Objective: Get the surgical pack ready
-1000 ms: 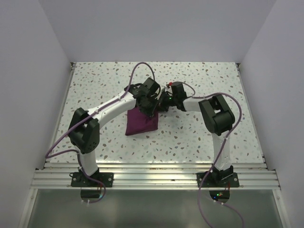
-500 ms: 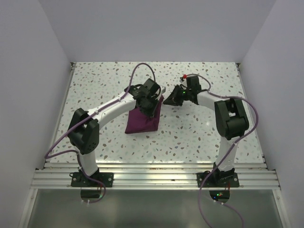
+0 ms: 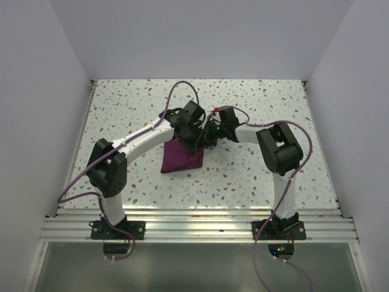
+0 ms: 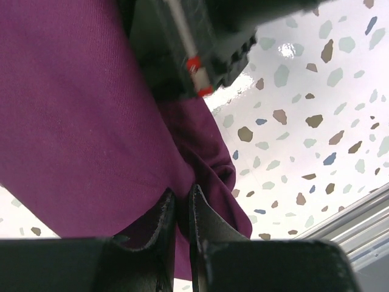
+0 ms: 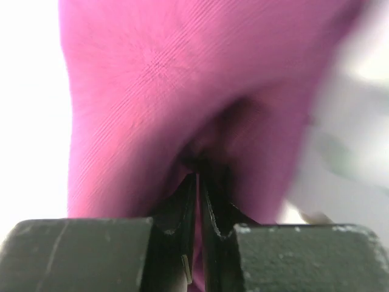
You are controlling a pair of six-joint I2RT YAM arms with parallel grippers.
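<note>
Setting: a white table [image 3: 261,103] speckled with small coloured flecks, closed in by plain pale walls [image 3: 200,36] on three sides, with a metal rail [image 3: 200,226] along its near edge where both arms are bolted.

Cloth bundle: a dark magenta-purple cloth bundle [image 3: 181,158] lies on the table a little left of centre, roughly square from above. Its far right corner is drawn up towards the two grippers.

Left arm: the left arm [image 3: 140,139], white with black joints, reaches from the near left diagonally to the bundle's far edge. A purple cable [image 3: 182,85] loops above its wrist.

Left gripper: the left gripper [image 4: 181,193] has its jaws closed on a thin fold of the purple cloth, with fabric showing between the two dark fingers.

Right arm: the right arm [image 3: 276,146] rises from the near right, bends at the elbow and reaches leftward to the same corner.

Right gripper: the right gripper [image 5: 198,176] has its jaws pinched together on a puckered fold of the cloth. The wrist view is blurred, with pink-purple fabric filling most of it.

Relation of the grippers: seen from above they meet just beside each other at the bundle's far right corner. In the left wrist view, the right gripper's black body with small red marks sits against the cloth directly above the left fingers.
</note>
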